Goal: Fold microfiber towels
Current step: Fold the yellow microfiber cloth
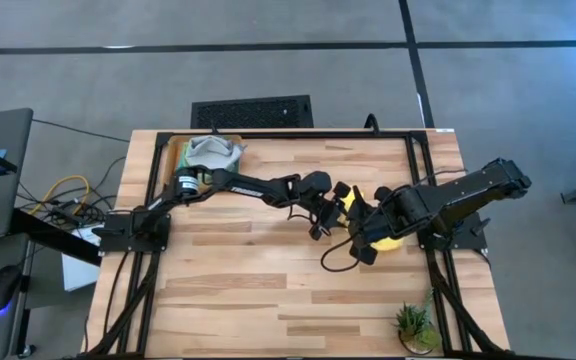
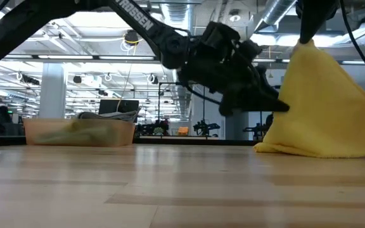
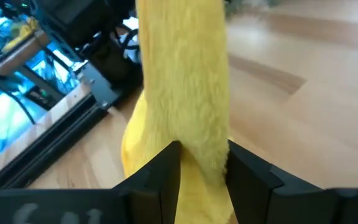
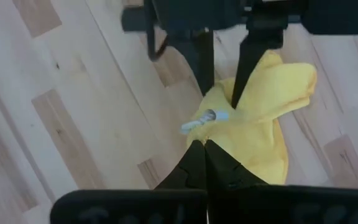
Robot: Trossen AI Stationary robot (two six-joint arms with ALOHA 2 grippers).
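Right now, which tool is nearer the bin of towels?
Left. The left tool is at the yellow towel mid-table, on the side toward the bin; the right tool grips the towel farther away.

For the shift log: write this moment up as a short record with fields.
held item: yellow towel, lifted in a peak, lower edge on the table
right gripper: shut on the towel's top
left gripper: fingers either side of a hanging fold, not yet shut on it
bin: at the far left corner, more cloths inside
plant: near right edge
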